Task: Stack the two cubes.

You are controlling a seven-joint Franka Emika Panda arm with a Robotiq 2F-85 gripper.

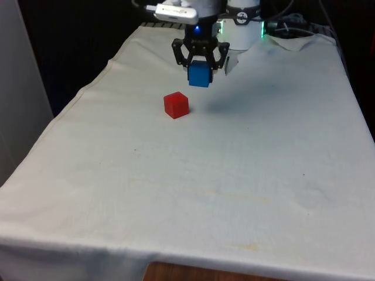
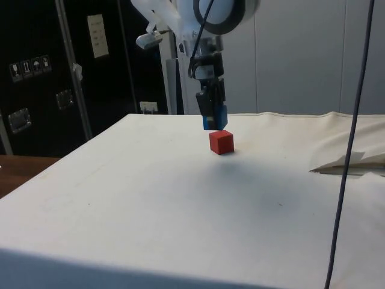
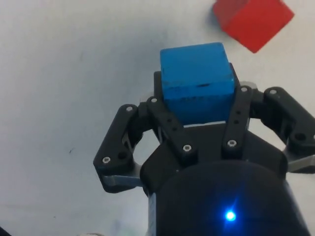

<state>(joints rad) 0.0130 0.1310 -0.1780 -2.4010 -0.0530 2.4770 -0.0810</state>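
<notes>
Two cubes: the tool [image 1: 200, 69] is gripping the blue cube [image 1: 199, 74] above the counter [image 1: 234, 175], while the red cube [image 1: 176, 105] is sitting just beside, nearer the front view's left.

A matt white cloth [image 1: 234, 175] is covering the table, lying slightly creased. The matt red cube [image 1: 176, 105] is looking smooth, the blue cube [image 3: 197, 81] faintly scuffed and dull, while black matt plastic gripper [image 3: 197, 118] links are showing small shiny metal screws.
</notes>
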